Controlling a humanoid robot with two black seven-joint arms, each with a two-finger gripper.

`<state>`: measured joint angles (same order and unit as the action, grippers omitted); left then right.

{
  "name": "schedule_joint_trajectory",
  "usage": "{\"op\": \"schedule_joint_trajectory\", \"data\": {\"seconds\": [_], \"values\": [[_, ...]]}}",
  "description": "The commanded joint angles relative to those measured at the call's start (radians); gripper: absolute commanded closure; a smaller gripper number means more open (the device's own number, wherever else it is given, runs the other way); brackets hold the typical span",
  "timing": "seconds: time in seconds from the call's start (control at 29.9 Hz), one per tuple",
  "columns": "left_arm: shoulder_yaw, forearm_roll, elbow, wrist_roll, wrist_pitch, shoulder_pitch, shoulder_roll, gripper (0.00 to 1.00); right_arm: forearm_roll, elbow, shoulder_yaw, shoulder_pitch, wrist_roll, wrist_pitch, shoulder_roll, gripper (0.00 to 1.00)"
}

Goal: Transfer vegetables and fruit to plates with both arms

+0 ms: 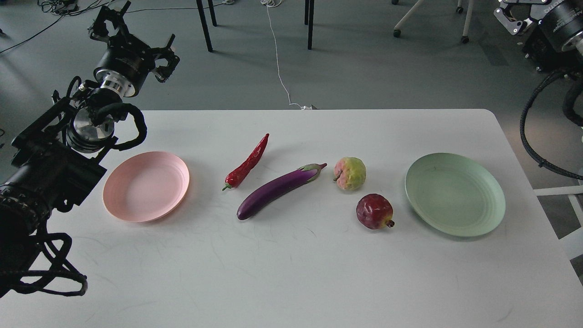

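Note:
A white table (291, 273) holds a row of things. From left: an empty pale pink plate (145, 187), a red chili pepper (247, 163), a purple eggplant (278, 187), a bumpy yellow-green and pink fruit (350, 173), a dark red pomegranate (374, 211) and an empty mint green plate (455, 194). My left gripper (136, 35) is raised beyond the table's far left corner, open and empty. My right gripper (513, 17) is high at the top right, off the table, partly cut by the view's edge; its fingers cannot be told apart.
My left arm (45, 168) and its looping cables hang over the table's left edge beside the pink plate. My right arm's cable (530, 136) loops past the table's right edge. Chair legs (309, 27) and a white cord (278, 59) lie on the floor behind.

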<state>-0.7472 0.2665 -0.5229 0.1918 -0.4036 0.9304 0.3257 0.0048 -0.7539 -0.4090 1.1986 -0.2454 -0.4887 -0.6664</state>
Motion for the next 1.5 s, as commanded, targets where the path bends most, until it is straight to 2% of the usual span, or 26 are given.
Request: {"op": "schedule_joint_trajectory", "data": {"seconds": [0.0, 0.13, 0.4, 0.47, 0.57, 0.63, 0.7, 1.3, 1.4, 1.47], "values": [[0.002, -0.003, 0.0, -0.002, -0.014, -0.007, 0.01, 0.02, -0.08, 0.007, 0.302, 0.194, -0.003, 0.0, 0.069, 0.01], [0.0, -0.001, 0.0, -0.002, -0.017, -0.007, 0.026, 0.02, -0.21, 0.008, 0.568, 0.341, -0.009, 0.0, 0.206, 0.01], [0.002, -0.001, 0.003, -0.002, -0.072, -0.016, 0.058, 0.02, -0.595, -0.002, 0.925, 0.466, -0.026, 0.0, 0.369, 0.02], [0.002, -0.001, 0.003, -0.002, -0.085, -0.025, 0.067, 0.02, -0.69, -0.002, 1.005, 0.469, -0.061, 0.0, 0.416, 0.05], [-0.003, 0.0, 0.001, 0.001, -0.085, -0.035, 0.061, 0.02, -0.799, 0.004, 1.142, 0.452, -0.144, 0.045, 0.484, 0.07], [-0.003, 0.0, 0.0, 0.001, -0.085, -0.041, 0.056, 0.02, -0.842, 0.01, 1.254, 0.422, -0.166, 0.09, 0.545, 0.07], [-0.003, 0.0, 0.0, 0.001, -0.085, -0.041, 0.055, 0.02, -0.844, 0.018, 1.317, 0.392, -0.167, 0.117, 0.599, 0.07], [0.003, -0.003, 0.001, 0.0, -0.085, -0.027, 0.055, 0.02, -0.839, 0.206, 1.36, 0.198, -0.163, 0.131, 0.666, 0.08], [0.002, -0.003, 0.001, 0.0, -0.085, -0.025, 0.056, 0.02, -0.832, 0.235, 1.322, 0.158, -0.17, 0.133, 0.666, 0.14], [0.003, -0.003, 0.003, 0.0, -0.085, -0.025, 0.055, 0.02, -0.832, 0.231, 1.296, 0.153, -0.189, 0.13, 0.666, 0.22]]}}
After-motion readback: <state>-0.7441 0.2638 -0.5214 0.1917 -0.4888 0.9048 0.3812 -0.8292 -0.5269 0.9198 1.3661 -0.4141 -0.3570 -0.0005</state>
